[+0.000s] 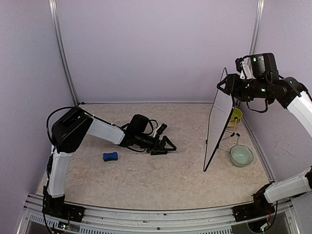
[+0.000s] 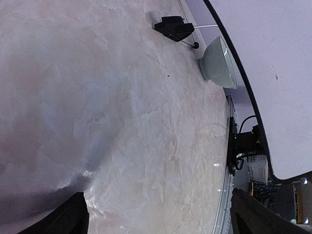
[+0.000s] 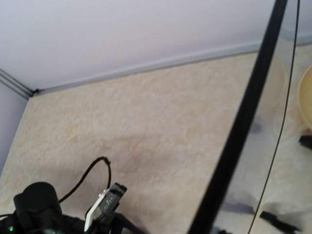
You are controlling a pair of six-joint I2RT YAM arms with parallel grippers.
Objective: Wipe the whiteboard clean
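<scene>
Whiteboard [image 1: 219, 126] is held up in the air over the right side of the table [image 1: 146, 180], steeply tilted and seen almost edge-on from above, its top leaning toward the right wall. The right gripper [image 1: 225, 86] reaches in from the right at the board's top corner. Its jaws straddle the thin black frame and appear pinched on that top edge, and in the right wrist view the frame runs as a dark diagonal straight down toward the camera. Behind the board, a thin wire stand [image 1: 229, 141] sits near its lower half. On that far side are 2 bowls: a pale green bowl [image 1: 242, 156] near the front and a yellow bowl [image 1: 235, 117] further back. The left gripper [image 1: 168, 146] lies low over the middle of the table, pointing toward the board but well apart from it, jaws spread wide. A small blue eraser [image 1: 110, 156] rests on the table just beside the left arm's forearm, on its near side. From the left wrist, the board's face shows plain white.
</scene>
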